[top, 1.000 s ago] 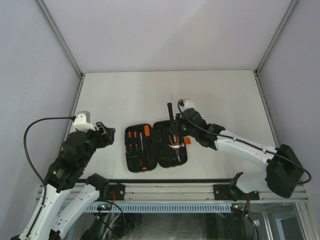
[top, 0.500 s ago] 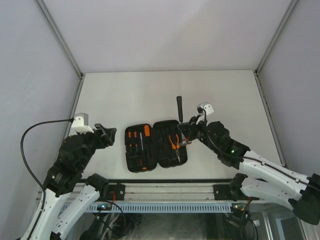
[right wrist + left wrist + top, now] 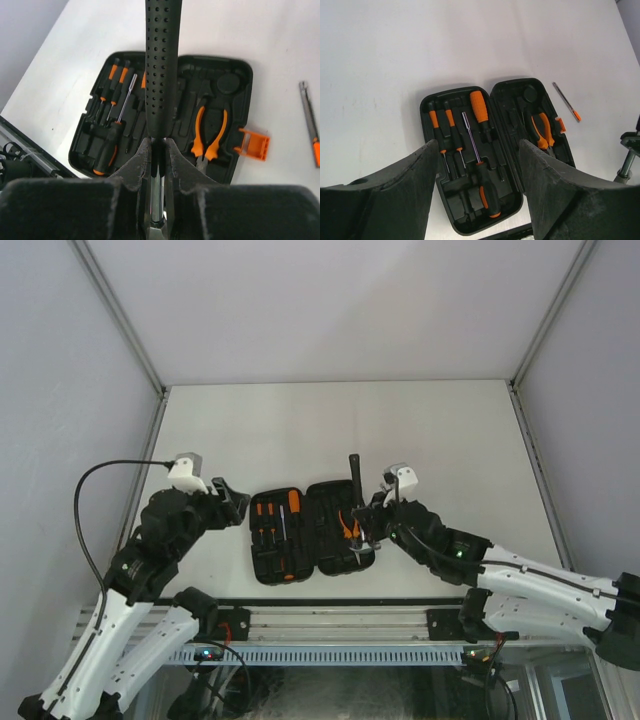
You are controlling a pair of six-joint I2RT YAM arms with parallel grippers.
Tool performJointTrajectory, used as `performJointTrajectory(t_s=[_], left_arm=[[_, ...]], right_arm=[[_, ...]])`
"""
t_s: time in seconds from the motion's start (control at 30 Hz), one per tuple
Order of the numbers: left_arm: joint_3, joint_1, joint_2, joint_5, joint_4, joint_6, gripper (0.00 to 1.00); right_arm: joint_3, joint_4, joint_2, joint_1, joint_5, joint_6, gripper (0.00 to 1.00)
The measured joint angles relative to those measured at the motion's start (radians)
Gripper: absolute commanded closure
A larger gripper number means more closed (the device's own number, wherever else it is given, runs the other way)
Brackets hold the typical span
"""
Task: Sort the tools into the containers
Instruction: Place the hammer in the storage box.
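Matt black plastic tool case (image 3: 506, 95), orange grips and bright steel on a dull, smooth white table (image 3: 380, 55).
The tool case's moulded halves look like faintly grained, low-sheen plastic, and its latch (image 3: 254, 145) is smooth orange plastic. Inside it, the pliers (image 3: 546, 129) wear glossy orange sleeves, and the screwdrivers (image 3: 450, 119) have black-and-orange plastic handles and thin shiny metal shanks. Over the case, the hammer (image 3: 160, 75) shows a matt black, dimpled, rubbery-looking handle above a polished steel neck. Just right of the case lies a slim tool (image 3: 566, 101) of grey metal with an orange tip.
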Motion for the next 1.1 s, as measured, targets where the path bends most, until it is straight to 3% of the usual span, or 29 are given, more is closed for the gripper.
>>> performJointTrajectory(t_s=[0.37,0.77,1.1], left_arm=[[0.000,0.000,0.034,-0.012,-0.003,0.002,0.24],[0.000,0.000,0.119,-0.035,-0.021,0.010,0.24],[0.000,0.002,0.113,-0.048,-0.020,0.032,0.24]], right_arm=[[0.080,-0.156,0.225,0.020,0.010,0.201,1.00],[0.327,-0.282,0.542,-0.009,-0.115,0.241,1.00],[0.360,-0.312,0.674,-0.080,-0.195,0.227,1.00]])
